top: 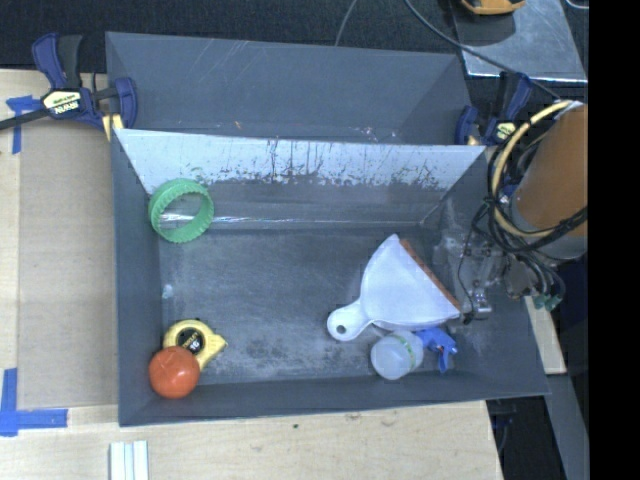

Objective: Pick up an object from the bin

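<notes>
camera view: bin (pixel 300 268) with white scoop (pixel 400 288), green ring (pixel 180 234), orange ball (pixel 174 372)

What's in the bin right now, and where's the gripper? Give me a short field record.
bin: grey metal bin
gripper: gripper at the bin's right side, by the wide rim of the white scoop
near gripper: clear bottle and blue piece, just below the scoop
far left: green ring by the back wall
front left corner: yellow tape measure, orange ball against it
held: cannot tell
</notes>
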